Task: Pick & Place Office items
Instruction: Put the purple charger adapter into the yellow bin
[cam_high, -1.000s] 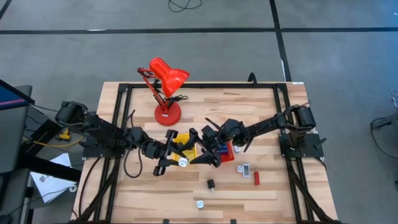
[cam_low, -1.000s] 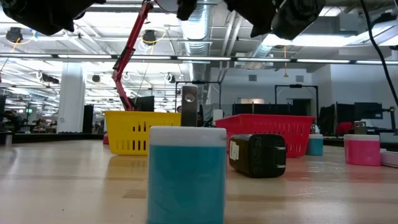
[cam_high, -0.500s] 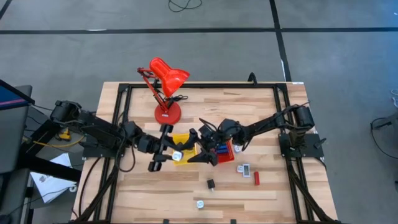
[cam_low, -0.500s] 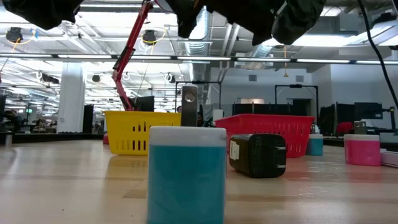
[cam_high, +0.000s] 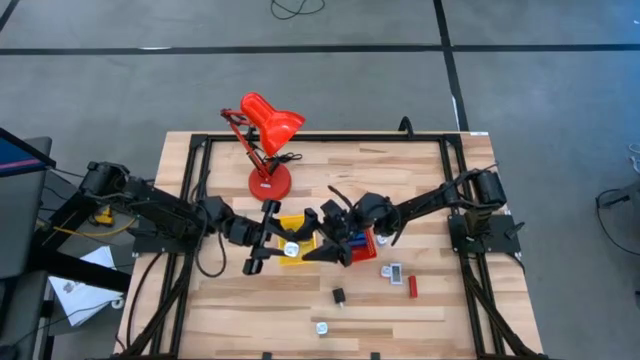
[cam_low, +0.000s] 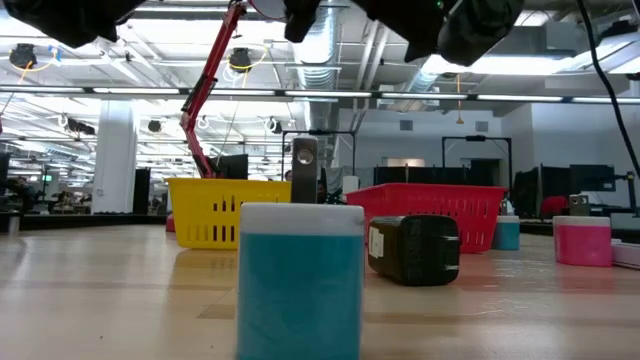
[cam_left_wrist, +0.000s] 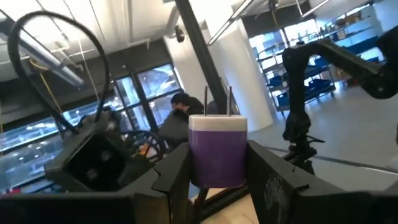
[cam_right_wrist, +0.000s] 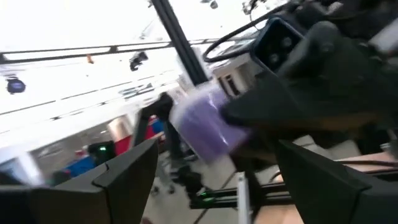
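My left gripper (cam_high: 288, 246) is shut on a small purple plug adapter (cam_left_wrist: 217, 134) with a white top and two metal prongs, held over the yellow tray (cam_high: 300, 224). Facing it from the table's right, my right gripper (cam_high: 318, 238) stands open close to the adapter (cam_right_wrist: 200, 129); I see no touch. On the table lie a black charger (cam_high: 339, 295), a grey-white piece (cam_high: 393, 271), a red piece (cam_high: 411, 286) and a silvery bit (cam_high: 321, 327). The low view shows a teal block (cam_low: 300, 285) and the black charger (cam_low: 415, 248). My left gripper pinches the adapter's two purple sides (cam_left_wrist: 198, 163) between its two fingers (cam_left_wrist: 166, 179). The fingers come from the table's left, near level and tipped a little upward. The adapter is lifted clear of the table, its white end and prongs (cam_left_wrist: 218, 103) pointing up.
A red tray (cam_high: 365, 243) stands right of the yellow one, under my right arm. A red desk lamp (cam_high: 266, 140) stands at the far edge. The low view shows a pink block (cam_low: 583, 240) at the right. Bare wood lies along the near edge.
My left gripper has barely moved and still holds the adapter over the yellow tray. My right gripper has stayed in place, open, and rolled slightly about its own axis.
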